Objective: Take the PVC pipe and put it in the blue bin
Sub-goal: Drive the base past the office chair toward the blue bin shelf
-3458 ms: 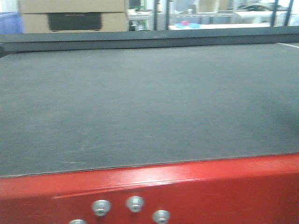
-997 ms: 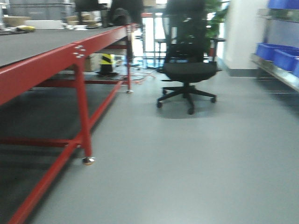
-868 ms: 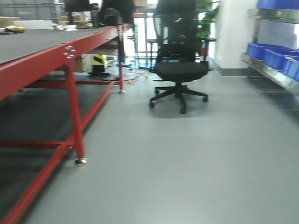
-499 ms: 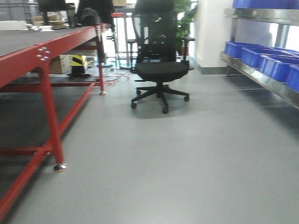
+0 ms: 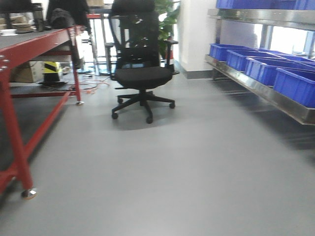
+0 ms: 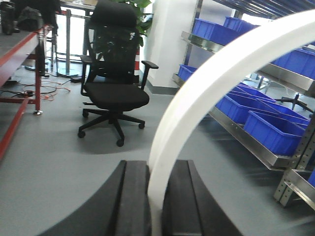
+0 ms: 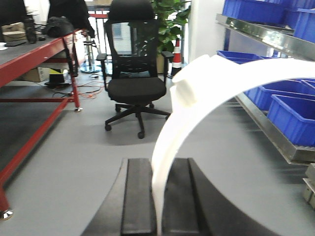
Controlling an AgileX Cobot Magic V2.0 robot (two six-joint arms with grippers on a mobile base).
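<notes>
Left claw (image 6: 156,169) and right claw (image 7: 158,169) are each clamped tight on white pipe (image 6: 206,83); one piece or two can't be told. Pipe axis is angled up-right from the claws. Bins (image 5: 294,86) are shelved to the right, so the right arm is judged nearer.

PVC pipe (image 6: 160,167): white plastic, smooth, soft sheen. Right wrist view, pipe (image 7: 165,162) has the same finish.
Left tool (image 6: 156,206), right tool (image 7: 158,206): pads (image 6: 134,196) matt black, rubber or plastic, cannot tell which.
Blue bins (image 5: 295,86): moulded plastic, slight gloss.
Shelf rail (image 5: 295,114): bare metal, dull shine.
Chair (image 5: 142,76): black mesh back, matt cloth seat, plastic base.
Desk frame (image 5: 14,137): red painted metal, semi-gloss; foot (image 5: 28,193) bright metal.
Floor (image 5: 187,172): grey, smooth, faint sheen.
</notes>
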